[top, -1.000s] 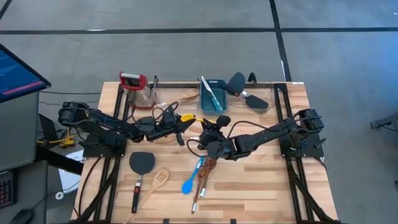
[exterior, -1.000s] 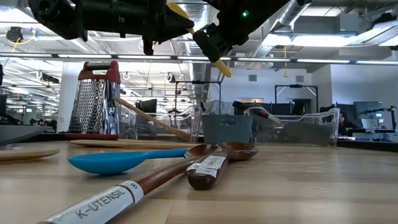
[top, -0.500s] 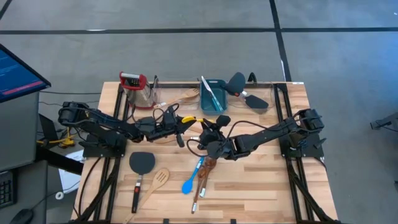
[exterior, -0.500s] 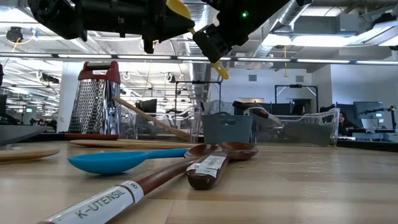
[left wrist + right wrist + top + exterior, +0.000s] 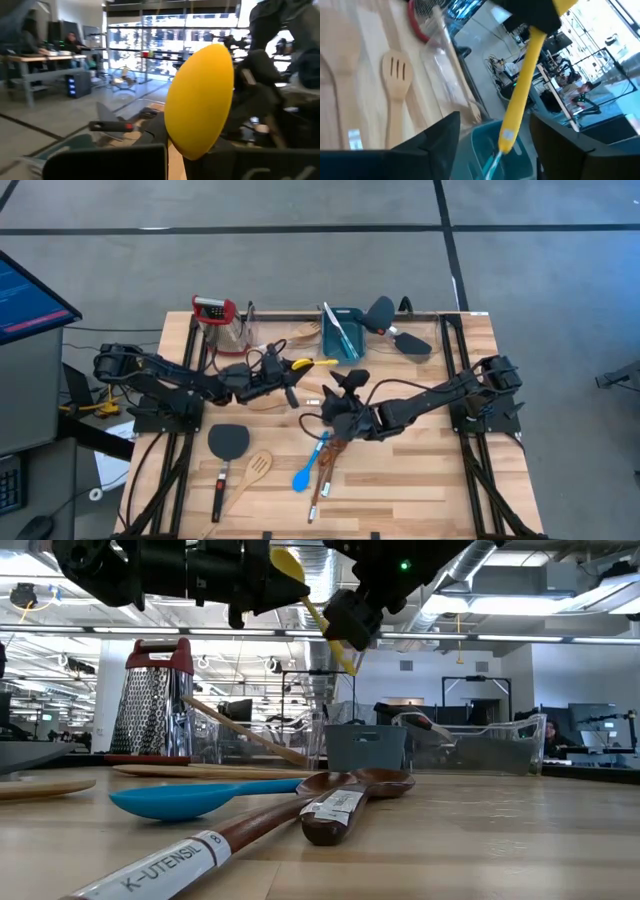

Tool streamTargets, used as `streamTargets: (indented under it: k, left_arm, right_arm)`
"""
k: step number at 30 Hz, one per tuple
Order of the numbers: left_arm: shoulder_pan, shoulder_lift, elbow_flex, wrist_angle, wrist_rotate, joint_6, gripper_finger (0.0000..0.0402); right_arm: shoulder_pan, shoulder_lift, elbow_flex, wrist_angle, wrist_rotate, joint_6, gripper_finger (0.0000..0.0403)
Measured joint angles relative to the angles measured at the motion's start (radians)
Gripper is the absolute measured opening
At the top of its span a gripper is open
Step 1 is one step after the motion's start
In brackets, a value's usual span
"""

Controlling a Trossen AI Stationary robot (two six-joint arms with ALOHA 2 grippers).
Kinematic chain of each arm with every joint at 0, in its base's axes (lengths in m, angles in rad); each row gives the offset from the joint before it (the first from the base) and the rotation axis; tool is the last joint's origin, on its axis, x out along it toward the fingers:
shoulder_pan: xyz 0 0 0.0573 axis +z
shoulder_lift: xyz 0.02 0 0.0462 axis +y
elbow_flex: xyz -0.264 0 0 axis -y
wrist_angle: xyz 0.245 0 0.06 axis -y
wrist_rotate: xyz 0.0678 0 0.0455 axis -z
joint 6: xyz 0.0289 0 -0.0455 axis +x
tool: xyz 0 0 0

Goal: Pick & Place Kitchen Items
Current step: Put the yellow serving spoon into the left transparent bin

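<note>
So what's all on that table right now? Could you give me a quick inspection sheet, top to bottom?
Surface: wooden table, slatted top.
Job's things: yellow spoon held off the table; blue spoon, dark-brown wooden spoons, black spatula and pale slotted spatula lying flat.
Clutter: metal grater, teal tub, clear bins at the far edge.
Grippers: left pincer shut on the yellow spoon's bowl end; right pincer open beside its handle.
Cables: wires along both arms.
Surroundings: monitor, grey floor, workshop benches.
</note>
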Motion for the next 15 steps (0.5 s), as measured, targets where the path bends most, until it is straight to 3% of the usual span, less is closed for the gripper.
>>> streamTargets:
  k: [4, 9, 15]
  left_arm:
    - [0.021, 0.0, 0.0, 0.001, -0.043, 0.032, 0.0001]
    - [0.048, 0.0, 0.0, 0.002, -0.15, 0.106, 0.0001]
    - [0.114, -0.022, -0.023, 0.009, -0.195, 0.127, 0.0001]
  right_arm:
    - [-0.001, -0.014, 0.0, -0.082, 0.015, 0.025, 0.0238]
    - [-0.01, -0.037, 0.001, -0.17, 0.122, 0.099, 0.0221]
    - [-0.01, -0.081, -0.001, -0.371, 0.128, 0.298, 0.0196]
